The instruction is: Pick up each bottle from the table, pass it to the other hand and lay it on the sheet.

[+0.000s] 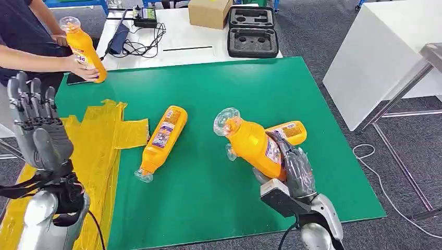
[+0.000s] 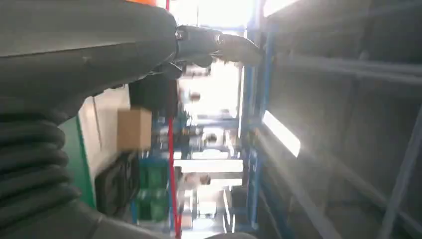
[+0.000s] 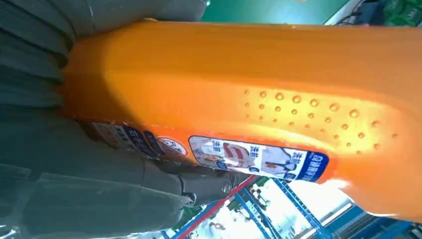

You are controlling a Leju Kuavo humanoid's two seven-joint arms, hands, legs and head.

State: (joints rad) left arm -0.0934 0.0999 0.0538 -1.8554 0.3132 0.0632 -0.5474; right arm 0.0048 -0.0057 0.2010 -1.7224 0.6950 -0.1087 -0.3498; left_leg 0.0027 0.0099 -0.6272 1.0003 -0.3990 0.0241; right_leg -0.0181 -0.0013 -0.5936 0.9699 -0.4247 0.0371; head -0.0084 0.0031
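My right hand [image 1: 292, 166] is wrapped around the lower body of an orange plastic bottle with a clear cap [image 1: 251, 143], holding it lifted off the green mat-covered surface [image 1: 234, 83] and tilted so the cap leans up and toward my left. In the right wrist view that same bottle's orange side and printed label [image 3: 259, 99] lie pressed against my grey palm and thumb. My left hand [image 1: 39, 125] is raised over the near left corner, palm upright, its fingers straight, spread apart and holding nothing; in the left wrist view a dark finger [image 2: 219, 45] reaches out against blurred blue racking. Below that hand lies the crinkled yellow plastic sheet [image 1: 99, 140], taped flat along the left edge of the green surface. A second orange bottle [image 1: 162, 139] lies on its side on the green just beside the sheet's right edge, cap toward me. A third orange bottle [image 1: 287, 131] lies on its side behind the one I hold, partly hidden by it. At the far left corner a person's hand [image 1: 86, 67] grips a fourth orange bottle [image 1: 83, 48], standing it tilted on the green surface. Beyond, a white table [image 1: 193, 39] carries a cardboard box [image 1: 208, 11], an open black foam-lined case [image 1: 252, 31] and tangled black cables [image 1: 138, 44].
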